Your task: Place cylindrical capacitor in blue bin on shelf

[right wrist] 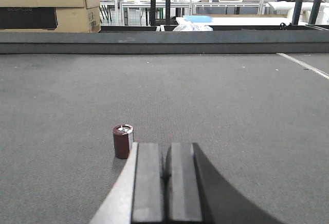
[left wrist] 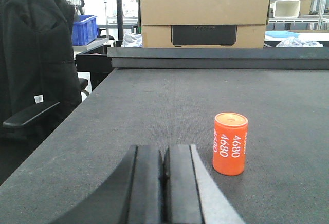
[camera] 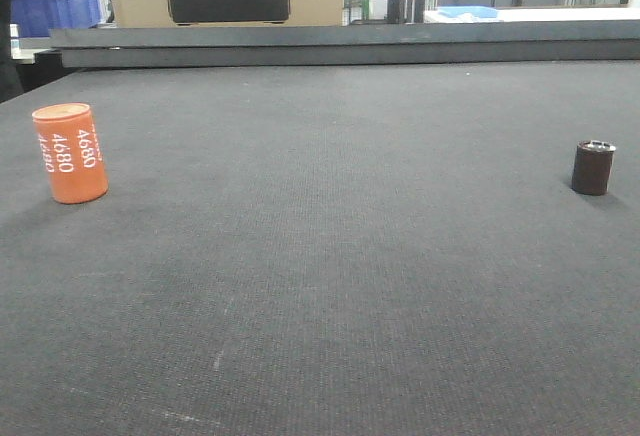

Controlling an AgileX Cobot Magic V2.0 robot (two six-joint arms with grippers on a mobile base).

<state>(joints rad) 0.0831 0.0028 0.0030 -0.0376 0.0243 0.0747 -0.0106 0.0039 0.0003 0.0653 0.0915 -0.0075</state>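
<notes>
My left gripper (left wrist: 164,157) and right gripper (right wrist: 167,154) were both pinched closed, empty; capacitor (right wrist: 123,141) stood just front-left of the right one.

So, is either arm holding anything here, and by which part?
Nothing is held. The left gripper and right gripper have jaws shut empty; the capacitor and orange cylinder stand free.

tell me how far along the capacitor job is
Done: nothing yet; the dark capacitor stands upright on the black mat, untouched. In hand: nothing; the left hand and right hand are both shut and empty, the capacitor slightly left of the right hand. Left: open, grasp it, carry it to the blue bin on the shelf.
</notes>
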